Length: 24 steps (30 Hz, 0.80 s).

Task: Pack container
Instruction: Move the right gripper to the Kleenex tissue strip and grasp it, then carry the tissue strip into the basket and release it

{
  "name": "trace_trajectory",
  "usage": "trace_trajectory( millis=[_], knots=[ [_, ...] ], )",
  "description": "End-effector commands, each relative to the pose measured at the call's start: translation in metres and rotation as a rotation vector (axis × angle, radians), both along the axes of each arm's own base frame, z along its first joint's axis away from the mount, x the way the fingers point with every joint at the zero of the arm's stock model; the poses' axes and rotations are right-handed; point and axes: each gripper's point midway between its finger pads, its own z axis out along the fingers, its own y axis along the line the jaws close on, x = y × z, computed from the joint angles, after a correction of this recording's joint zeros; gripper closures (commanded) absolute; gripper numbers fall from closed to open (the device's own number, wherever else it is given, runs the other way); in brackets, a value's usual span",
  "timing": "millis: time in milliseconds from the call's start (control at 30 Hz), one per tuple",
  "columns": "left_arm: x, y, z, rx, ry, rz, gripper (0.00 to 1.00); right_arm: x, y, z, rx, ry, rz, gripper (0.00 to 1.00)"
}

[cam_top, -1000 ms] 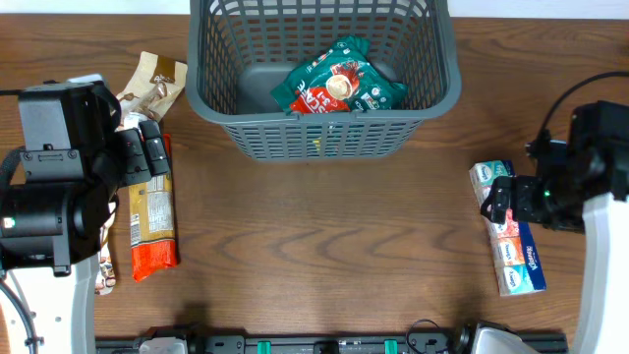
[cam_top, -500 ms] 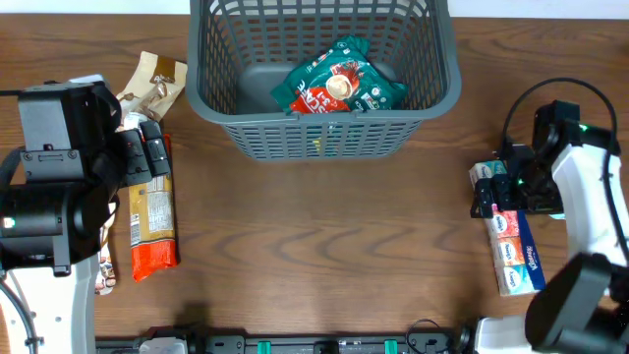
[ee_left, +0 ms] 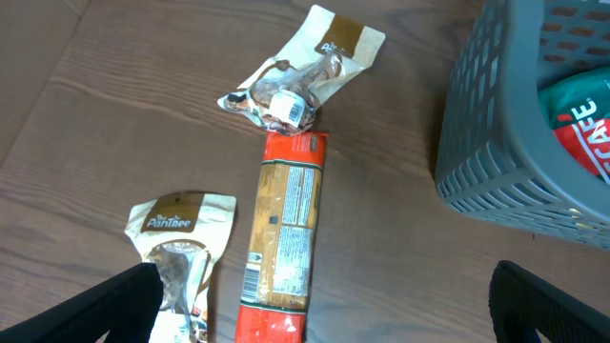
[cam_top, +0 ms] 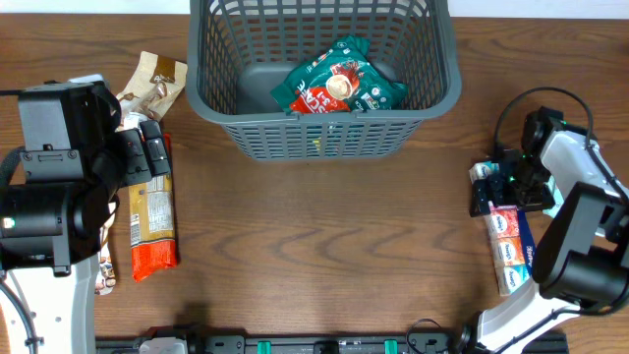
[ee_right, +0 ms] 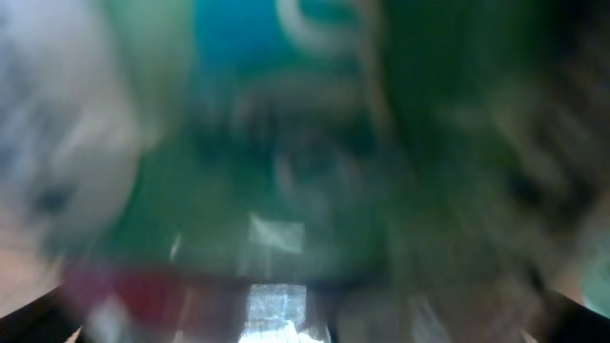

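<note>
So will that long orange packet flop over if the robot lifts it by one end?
Probably not much: the long orange packet lies dead straight with even edges, so it looks fairly stiff. Its wrapper seems shiny, so it might slip a bit. It lies flat, so it likely won't roll.

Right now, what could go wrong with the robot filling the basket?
The right end effector is down on the tissue packs and its wrist camera shows only blur, so it might grab badly or shove the row. The packs lie well away from the basket, so one could slip out on the way.
</note>
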Motion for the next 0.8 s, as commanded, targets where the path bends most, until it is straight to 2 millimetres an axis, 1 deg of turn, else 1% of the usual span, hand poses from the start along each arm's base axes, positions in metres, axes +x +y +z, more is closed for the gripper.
trace_trajectory(
  millis=[0,67,100,133,167,267,300,367,467,500,567,600,700,767],
  knots=[
    [-0.001,0.001,-0.003,0.0,0.008,0.002,0.01,-0.004,0.004,-0.015,0.049,0.034,0.033,0.08],
    [-0.001,0.001,-0.003,0.0,0.008,0.002,0.01,-0.004,0.004,-0.021,0.056,0.044,0.041,0.16],
    [-0.001,0.001,-0.003,0.0,0.008,0.002,0.01,-0.004,0.004,-0.022,0.057,0.044,0.041,0.27],
    [-0.001,0.001,-0.003,0.0,0.008,0.002,0.01,-0.002,0.005,-0.023,0.059,0.04,0.041,0.41],
    [-0.001,0.001,-0.003,0.0,0.008,0.002,0.01,0.0,0.005,-0.024,0.06,0.03,0.041,0.52],
    [-0.001,0.001,-0.003,0.0,0.008,0.001,0.01,0.005,0.006,-0.025,0.069,0.008,0.039,0.92],
    [-0.001,0.001,-0.003,-0.001,0.008,0.002,0.01,0.007,0.009,-0.025,0.082,-0.001,0.038,0.99],
    [-0.001,0.001,-0.003,0.0,0.009,0.001,0.01,0.015,0.018,-0.022,0.122,-0.031,0.035,0.99],
    [-0.001,0.001,-0.003,0.0,0.009,0.001,0.01,0.034,0.022,-0.004,0.106,-0.082,-0.014,0.99],
    [-0.001,0.001,-0.003,0.0,0.008,0.002,0.01,0.043,0.023,0.008,0.097,-0.105,-0.022,0.99],
    [-0.001,0.001,-0.003,0.0,0.008,0.001,0.01,0.065,0.022,0.042,0.074,-0.17,-0.045,0.99],
    [-0.001,0.001,-0.003,0.0,0.008,0.001,0.01,0.078,0.021,0.064,0.06,-0.215,-0.057,0.99],
    [-0.001,0.001,-0.003,0.0,0.01,0.001,0.02,0.115,0.017,0.142,0.036,-0.388,-0.11,0.99],
    [-0.002,0.001,-0.004,-0.001,0.015,0.001,0.01,0.138,0.023,0.196,0.064,-0.535,-0.118,0.99]
  ],
)
